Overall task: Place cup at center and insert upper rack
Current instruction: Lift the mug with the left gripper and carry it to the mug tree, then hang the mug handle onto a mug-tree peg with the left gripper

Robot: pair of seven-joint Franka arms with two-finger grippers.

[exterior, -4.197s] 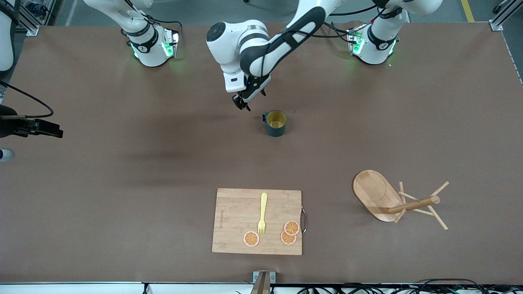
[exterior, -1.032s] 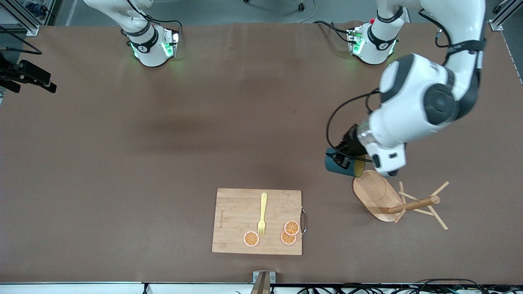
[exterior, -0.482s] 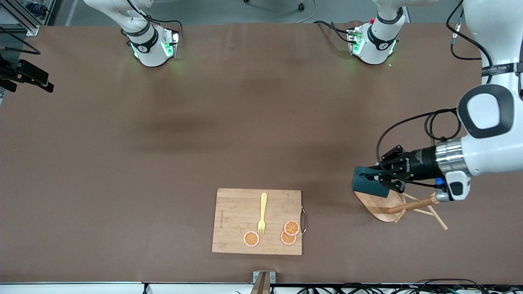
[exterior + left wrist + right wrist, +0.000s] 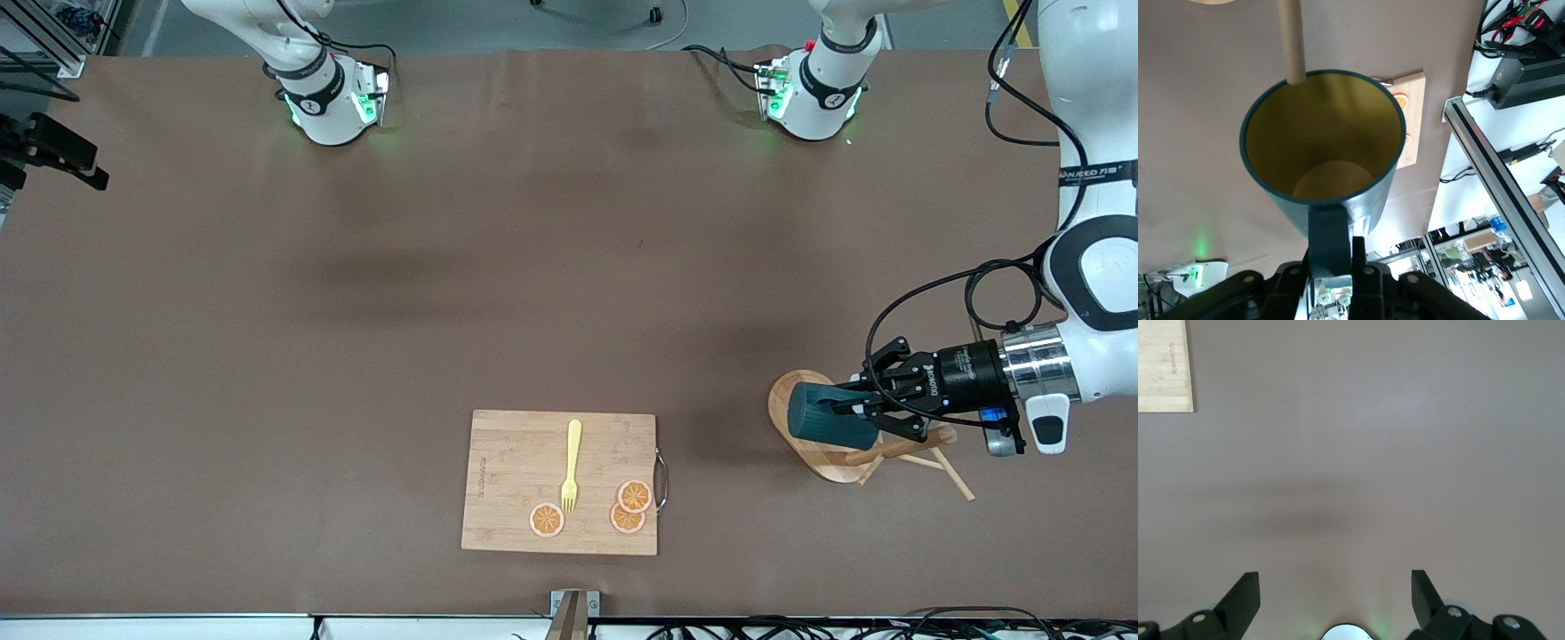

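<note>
We have the small dark teal cylindrical cup (image 4: 831, 421) clamped by its side handle in the left gripper (image 4: 855, 411), turned on its side and held in the air over the light wooden mug-tree rack (image 4: 822, 444). That rack stands upright near the table's front edge, toward the left arm's end, with its oval base (image 4: 805, 396) and thick round post (image 4: 893, 447) partly hidden under the cup. In the left wrist view the cup's yellowish mouth (image 4: 1321, 137) faces toward the camera, the fingers (image 4: 1358, 257) pinch the handle (image 4: 1328, 237), and the post (image 4: 1291, 41) runs just past the rim.

Our main worry is the grip. We hold only a thin handle, so the cup could swing or slip if its rim knocks the post or one of the thin crossing pegs (image 4: 951, 471). Because the rack stands upright and looks light, any sideways push from the cup would probably tip or slide it rather than seat anything. A peg could also catch inside the cup and drag the rack along when we pull away. The cup is well apart from the table's middle, so that part of the job looks undone.

The right gripper (image 4: 1335, 597) hangs with its jaws spread wide over bare brown tabletop (image 4: 356, 311) and waits. The rectangular wooden cutting board (image 4: 516, 462) sits near the middle of the front edge, clear of our work.
</note>
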